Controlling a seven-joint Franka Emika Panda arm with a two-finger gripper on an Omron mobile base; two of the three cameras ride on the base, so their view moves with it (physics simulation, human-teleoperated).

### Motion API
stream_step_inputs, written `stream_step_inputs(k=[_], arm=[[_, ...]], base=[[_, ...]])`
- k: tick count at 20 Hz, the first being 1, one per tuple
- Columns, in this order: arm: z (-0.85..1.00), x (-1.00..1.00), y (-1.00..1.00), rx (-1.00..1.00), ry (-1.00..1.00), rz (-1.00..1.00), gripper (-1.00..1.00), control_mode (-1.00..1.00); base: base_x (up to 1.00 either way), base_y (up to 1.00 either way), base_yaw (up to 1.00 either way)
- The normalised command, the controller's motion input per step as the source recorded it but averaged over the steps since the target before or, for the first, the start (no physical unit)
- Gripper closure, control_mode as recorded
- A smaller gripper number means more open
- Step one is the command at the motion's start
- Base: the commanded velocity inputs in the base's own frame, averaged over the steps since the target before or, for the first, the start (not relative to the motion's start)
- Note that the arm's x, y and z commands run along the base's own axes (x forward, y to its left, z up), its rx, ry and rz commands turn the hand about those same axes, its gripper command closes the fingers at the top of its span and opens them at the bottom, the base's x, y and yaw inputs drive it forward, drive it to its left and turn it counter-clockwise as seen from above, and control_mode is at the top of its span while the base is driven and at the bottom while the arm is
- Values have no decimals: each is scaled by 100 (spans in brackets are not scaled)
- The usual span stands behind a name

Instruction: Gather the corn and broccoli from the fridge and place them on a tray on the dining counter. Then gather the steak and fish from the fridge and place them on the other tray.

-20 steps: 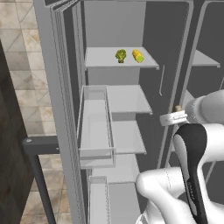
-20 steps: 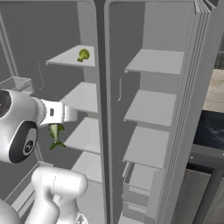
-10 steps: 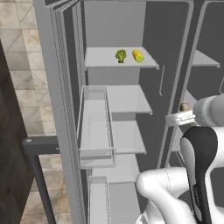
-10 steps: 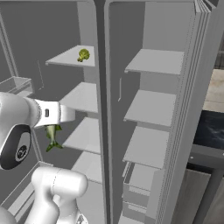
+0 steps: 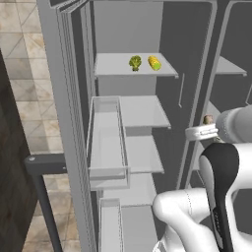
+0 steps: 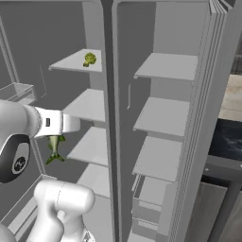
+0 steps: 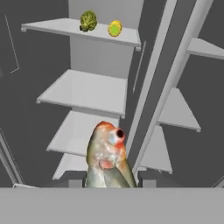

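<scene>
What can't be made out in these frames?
- End effector fingertips: hand view, covered by the fish and cut by the bottom edge; the grip itself can't be confirmed.
- Fish tail: left base view, hidden behind the wrist; only a bit of the fish shows.
- Corn: right base view, blocked by the fridge centre post beside the broccoli.
- Steak: not identifiable on the shelves visible here.

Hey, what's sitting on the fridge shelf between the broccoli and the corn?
Nothing. In the hand view, bare pale shelf separates the broccoli from the corn; they sit side by side, apart.
</scene>
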Motion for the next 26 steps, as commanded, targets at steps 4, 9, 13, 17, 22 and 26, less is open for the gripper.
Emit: stream_step_inputs(k=[4, 9, 13, 17, 22, 26], arm=[[0, 0, 0, 0, 0, 0, 100, 100], [0, 0, 0, 0, 0, 0, 100, 100], [0, 0, 0, 0, 0, 0, 100, 100], [0, 0, 0, 0, 0, 0, 100, 100], [0, 0, 0, 0, 0, 0, 100, 100], [0, 0, 0, 0, 0, 0, 100, 100]], base=[[0, 0, 0], [-55, 0, 0], [-99, 0, -2], [-100, 0, -7], [-100, -3, -9], [-100, 0, -11]])
